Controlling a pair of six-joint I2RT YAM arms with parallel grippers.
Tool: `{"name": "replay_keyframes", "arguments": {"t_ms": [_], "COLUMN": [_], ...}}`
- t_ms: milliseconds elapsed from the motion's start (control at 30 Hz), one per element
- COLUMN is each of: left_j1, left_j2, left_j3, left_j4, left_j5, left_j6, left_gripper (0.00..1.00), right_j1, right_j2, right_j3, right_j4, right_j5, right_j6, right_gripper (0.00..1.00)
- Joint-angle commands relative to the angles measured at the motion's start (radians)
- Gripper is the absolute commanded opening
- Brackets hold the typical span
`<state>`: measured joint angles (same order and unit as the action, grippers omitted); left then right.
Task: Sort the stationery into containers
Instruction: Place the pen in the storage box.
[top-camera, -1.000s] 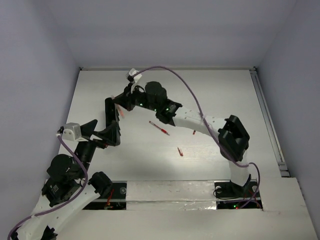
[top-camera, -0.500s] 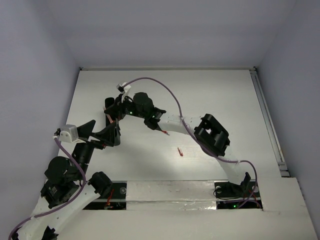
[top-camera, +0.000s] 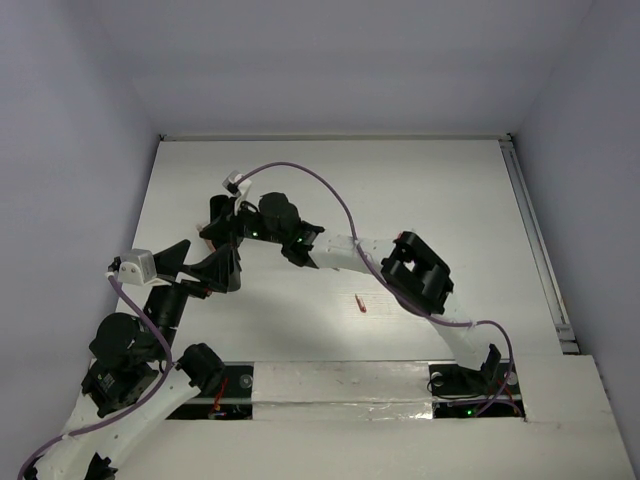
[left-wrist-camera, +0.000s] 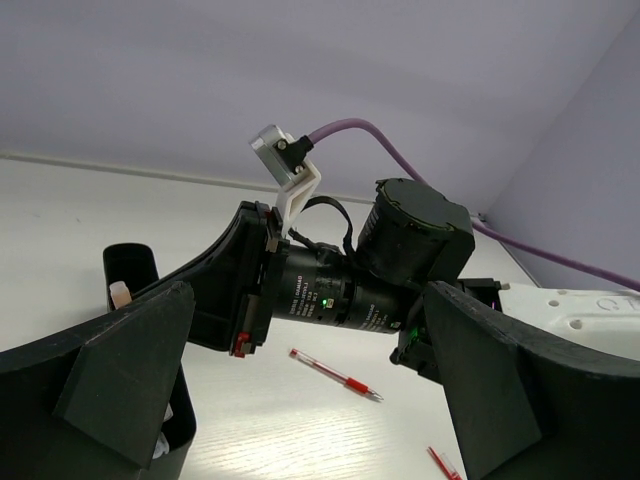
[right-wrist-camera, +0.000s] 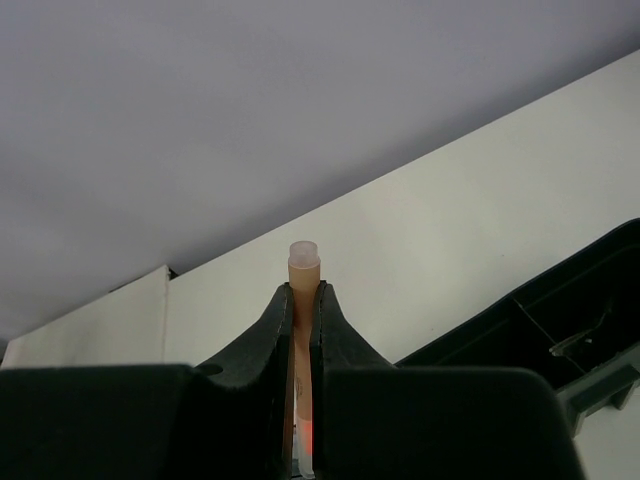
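Observation:
My right gripper (right-wrist-camera: 303, 300) is shut on a thin tan pen (right-wrist-camera: 303, 268) whose pale cap sticks out past the fingertips. In the top view the right gripper (top-camera: 212, 234) hangs over the long black box (top-camera: 216, 206) at the table's left; the box's open inside (right-wrist-camera: 560, 320) shows beside the right fingers. My left gripper (top-camera: 214, 266) stands wide open just in front of the box, with nothing in it. A red-and-white pen (left-wrist-camera: 335, 372) lies on the table between the left fingers (left-wrist-camera: 120, 385). A second red pen (left-wrist-camera: 445, 463) lies nearer.
A small red piece (top-camera: 360, 304) lies mid-table. The right arm's forearm (top-camera: 340, 250) and purple cable (top-camera: 300, 170) stretch across the middle. A pale eraser (left-wrist-camera: 120, 295) sits inside the box's end (left-wrist-camera: 130, 262). Walls close in the left, back and right sides.
The right arm has swung left with the pen in its grip, from the right of the box's far end to over the box. The left arm has barely moved.

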<state>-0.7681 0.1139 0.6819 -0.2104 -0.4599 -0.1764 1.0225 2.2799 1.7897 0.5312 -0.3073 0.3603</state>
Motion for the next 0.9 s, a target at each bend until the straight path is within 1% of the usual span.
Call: {"name": "replay_keyframes", "arguments": {"t_ms": [0,67,167,200,267,300,400,467,533,767,800,867], "left_j1": [0.006,0.006,0.006,0.006,0.006,0.006,0.006,0.006,0.006,0.006,0.006,0.006], "left_j2": [-0.008,-0.008,-0.007,-0.006,-0.006,-0.006,-0.006,-0.005,-0.005,-0.006,-0.006,-0.006], "left_j3": [-0.001,0.001,-0.001,-0.001,-0.001,-0.001,-0.001,-0.001,-0.001,-0.001,-0.001,0.001], "left_j4": [0.04,0.042,0.042,0.04,0.04,0.04,0.042,0.042,0.04,0.04,0.04,0.04], "left_j5": [0.007,0.007,0.007,0.007,0.009,0.007,0.009,0.009,0.01,0.01,0.01,0.009], "left_j6": [0.005,0.003,0.005,0.005,0.005,0.005,0.003,0.005,0.005,0.003,0.005,0.005], "left_gripper": [0.99,0.99,0.99,0.99,0.99,0.99,0.99,0.99,0.99,0.99,0.99,0.99], "right_j1": [0.002,0.002,0.011,0.011,0.011,0.011,0.011,0.011,0.011,0.011,0.011,0.011], "right_j2": [-0.005,-0.007,-0.01,-0.011,-0.017,-0.019,-0.025,-0.028,-0.031,-0.049,-0.056,-0.075], "right_j3": [-0.004,-0.007,-0.009,-0.012,-0.022,-0.036,-0.047,-0.05,-0.05,-0.056,-0.07,-0.082], "right_j4": [0.078,0.073,0.066,0.061,0.067,0.078,0.084,0.082,0.078,0.073,0.082,0.084], "right_j5": [0.007,0.008,0.008,0.008,0.007,0.005,0.011,0.016,0.022,0.034,0.04,0.056], "right_j6": [-0.001,-0.006,-0.014,-0.018,-0.021,-0.018,-0.015,-0.014,-0.017,-0.018,-0.02,-0.023], "right_gripper": [0.0,0.01,0.06,0.12,0.18,0.24,0.29,0.31,0.35,0.37,0.4,0.43]}}
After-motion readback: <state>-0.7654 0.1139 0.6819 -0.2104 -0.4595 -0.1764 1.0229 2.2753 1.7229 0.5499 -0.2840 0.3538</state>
